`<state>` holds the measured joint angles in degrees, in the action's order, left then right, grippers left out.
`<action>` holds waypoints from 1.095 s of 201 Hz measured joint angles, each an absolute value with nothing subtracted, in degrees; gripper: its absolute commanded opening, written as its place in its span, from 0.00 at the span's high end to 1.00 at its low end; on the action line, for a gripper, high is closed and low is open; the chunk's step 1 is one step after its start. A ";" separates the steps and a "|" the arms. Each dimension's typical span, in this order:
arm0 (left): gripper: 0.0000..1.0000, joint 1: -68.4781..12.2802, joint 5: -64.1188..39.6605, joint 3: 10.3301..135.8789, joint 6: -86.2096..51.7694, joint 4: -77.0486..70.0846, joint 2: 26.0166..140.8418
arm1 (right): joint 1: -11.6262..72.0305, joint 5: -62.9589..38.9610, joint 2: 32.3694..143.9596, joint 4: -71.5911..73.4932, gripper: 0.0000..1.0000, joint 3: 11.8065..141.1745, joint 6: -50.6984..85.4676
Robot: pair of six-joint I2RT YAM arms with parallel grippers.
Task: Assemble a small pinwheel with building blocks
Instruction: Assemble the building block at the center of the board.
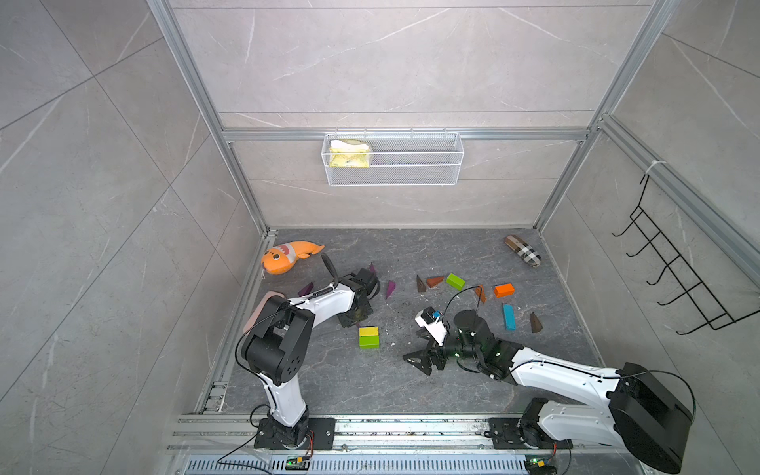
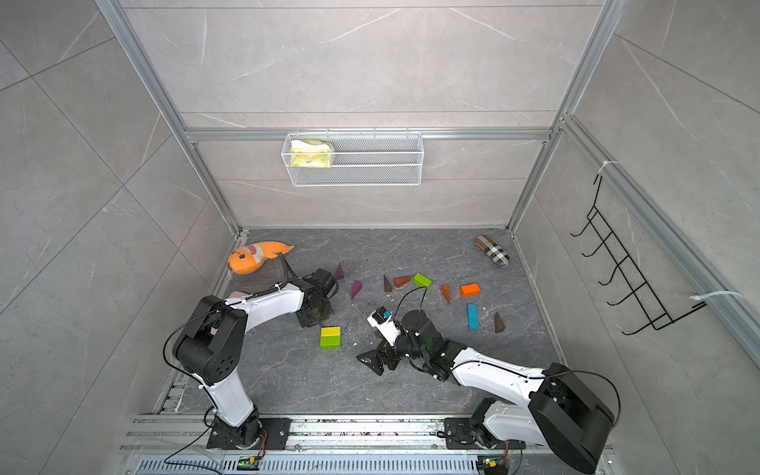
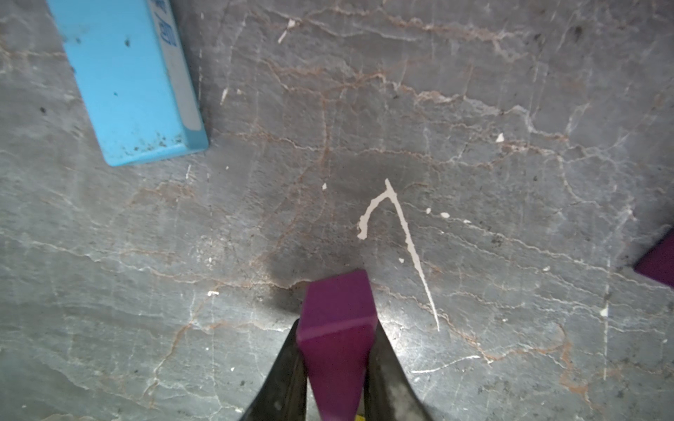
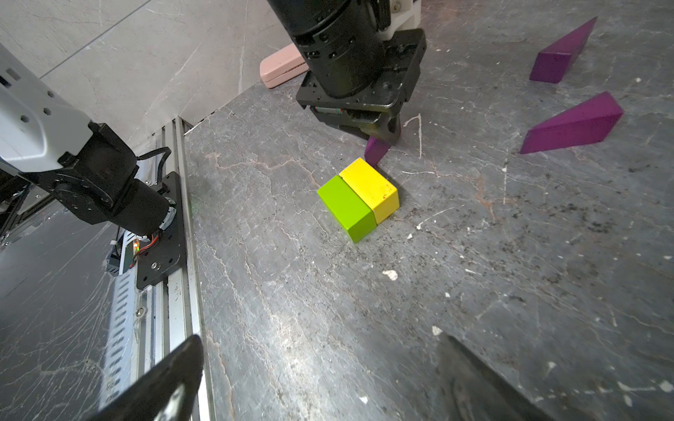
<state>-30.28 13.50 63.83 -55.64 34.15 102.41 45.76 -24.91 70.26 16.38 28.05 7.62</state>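
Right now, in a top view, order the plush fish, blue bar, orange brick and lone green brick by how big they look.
Largest: plush fish.
Next: blue bar.
Then: orange brick and lone green brick, which look about alike; I won't rank them.

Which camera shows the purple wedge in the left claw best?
Left wrist view: the purple wedge sits close up, pinched in the left claw. The right wrist view shows only its tip near the yellow block. In both top views the claw itself hides nearly all of it.
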 measured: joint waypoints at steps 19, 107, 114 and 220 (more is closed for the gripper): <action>0.76 -30.28 13.50 63.83 -55.42 34.15 102.41 | 45.76 -24.91 70.26 16.38 0.00 28.05 7.55; 0.61 -30.28 13.47 63.83 -54.52 34.22 102.41 | 45.76 -24.91 70.26 16.36 0.00 28.08 6.68; 0.60 -30.28 13.50 63.83 -54.48 34.24 102.41 | 45.76 -24.91 70.28 16.36 0.00 28.08 6.57; 0.54 -30.72 14.24 63.81 -52.66 35.75 98.96 | 45.76 -24.86 70.39 16.29 0.00 28.05 6.37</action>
<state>-30.72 14.24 63.81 -52.66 35.75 98.96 45.76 -24.86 70.39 16.29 28.05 6.37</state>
